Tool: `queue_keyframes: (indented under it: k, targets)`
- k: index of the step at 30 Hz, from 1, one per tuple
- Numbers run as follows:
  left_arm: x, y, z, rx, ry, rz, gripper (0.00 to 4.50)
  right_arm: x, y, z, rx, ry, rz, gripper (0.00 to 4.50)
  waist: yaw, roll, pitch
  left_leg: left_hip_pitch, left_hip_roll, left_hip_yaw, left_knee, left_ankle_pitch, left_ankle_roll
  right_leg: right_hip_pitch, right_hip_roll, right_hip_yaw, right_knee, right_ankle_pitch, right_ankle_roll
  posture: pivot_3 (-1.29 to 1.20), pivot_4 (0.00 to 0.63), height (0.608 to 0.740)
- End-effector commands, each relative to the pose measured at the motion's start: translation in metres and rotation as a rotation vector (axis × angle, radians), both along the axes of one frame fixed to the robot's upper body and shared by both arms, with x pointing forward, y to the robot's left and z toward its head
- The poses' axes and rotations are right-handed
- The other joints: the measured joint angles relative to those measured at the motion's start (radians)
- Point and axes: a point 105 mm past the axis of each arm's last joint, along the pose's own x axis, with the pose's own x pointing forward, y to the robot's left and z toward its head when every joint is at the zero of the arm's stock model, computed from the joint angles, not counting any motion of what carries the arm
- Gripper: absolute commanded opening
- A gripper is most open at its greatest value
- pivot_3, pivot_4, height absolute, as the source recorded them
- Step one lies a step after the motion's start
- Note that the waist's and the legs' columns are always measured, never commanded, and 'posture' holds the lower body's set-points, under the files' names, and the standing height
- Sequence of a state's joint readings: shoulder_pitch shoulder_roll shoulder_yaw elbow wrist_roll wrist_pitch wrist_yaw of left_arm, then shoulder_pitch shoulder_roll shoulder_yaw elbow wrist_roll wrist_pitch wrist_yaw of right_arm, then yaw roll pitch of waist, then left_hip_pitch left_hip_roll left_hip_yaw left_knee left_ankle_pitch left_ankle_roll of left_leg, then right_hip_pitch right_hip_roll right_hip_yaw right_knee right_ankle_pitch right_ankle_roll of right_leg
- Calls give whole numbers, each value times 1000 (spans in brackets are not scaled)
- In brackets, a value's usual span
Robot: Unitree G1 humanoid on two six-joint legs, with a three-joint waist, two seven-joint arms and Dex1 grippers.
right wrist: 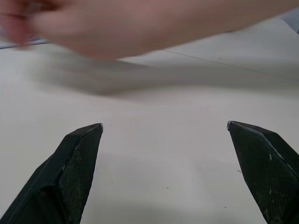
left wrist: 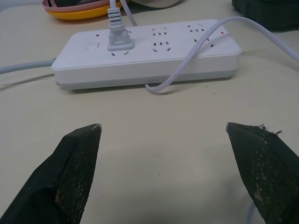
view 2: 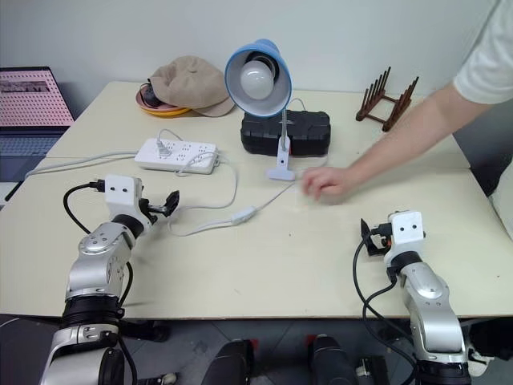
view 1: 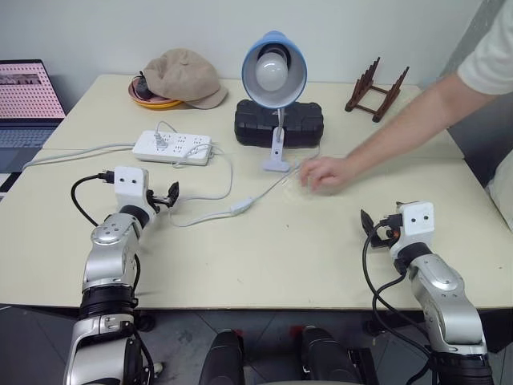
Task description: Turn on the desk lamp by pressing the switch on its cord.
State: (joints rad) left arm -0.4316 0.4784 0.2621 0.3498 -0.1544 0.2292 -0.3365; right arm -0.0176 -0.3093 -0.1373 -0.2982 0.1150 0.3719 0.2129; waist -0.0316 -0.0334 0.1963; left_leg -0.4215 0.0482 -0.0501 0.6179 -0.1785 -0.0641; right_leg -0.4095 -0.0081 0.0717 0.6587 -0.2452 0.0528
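Person's hand (view 1: 325, 173) near the switch (view 1: 243, 206)

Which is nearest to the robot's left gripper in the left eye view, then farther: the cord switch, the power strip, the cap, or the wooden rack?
From the left gripper:
1. Power strip, just beyond it on the table; the switch, off to its right, comes next.
2. Cap, at the far edge.
3. Wooden rack, far right corner.
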Motion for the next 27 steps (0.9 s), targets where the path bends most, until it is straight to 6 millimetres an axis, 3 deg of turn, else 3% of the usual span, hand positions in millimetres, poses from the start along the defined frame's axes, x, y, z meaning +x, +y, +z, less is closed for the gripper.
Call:
queue_keyframes:
  k: [1, 4, 10, 14, 18, 23, 27]
  targets:
    - [1, 1, 23, 47, -61, -8, 4464, -1, -3, 14, -9, -59, -12, 4500, 0, 0, 0, 0, 0, 0, 0, 0, 0, 0, 0, 0, 0, 0, 0, 0, 150, 740]
    - [0, 1, 24, 42, -57, -32, 4464, -1, -2, 15, -12, -59, -4, 4500, 0, 0, 0, 0, 0, 0, -1, 0, 0, 0, 0, 0, 0, 0, 0, 0, 150, 740]
    - [-11, -27, 46, 163, -13, -347, 4464, -7, 12, 20, -18, -37, 127, 4500, 0, 0, 0, 0, 0, 0, -4, 0, 0, -2, 0, 0, -1, -1, -1, 0, 150, 740]
    - [-26, -54, 58, 248, 117, -659, 4464, -28, 47, 33, 29, 9, 451, 4500, 0, 0, 0, 1, 0, 1, -6, 0, 0, -2, 0, 0, -1, -1, -2, 0, 150, 740]
    - [-44, -88, 47, 336, 285, -960, 4464, -53, 69, 34, 17, 113, 703, 4500, 1, 0, 0, 1, 0, 1, -7, 0, 0, -2, 0, 0, -2, -3, -4, 0, 150, 740]
    - [-29, -107, 27, 417, 340, -1031, 4464, -63, 84, 41, 49, 143, 792, 4500, 0, 0, 0, 1, 0, 1, -7, 0, 0, -2, -1, 0, -2, -3, -3, 0, 150, 740]
    - [-16, -114, 0, 511, 390, -1043, 4464, -64, 89, 40, 52, 136, 773, 4500, -2, 0, 0, 0, 0, 1, -7, 0, 0, -3, 0, 0, -2, -3, -3, 0, 150, 740]
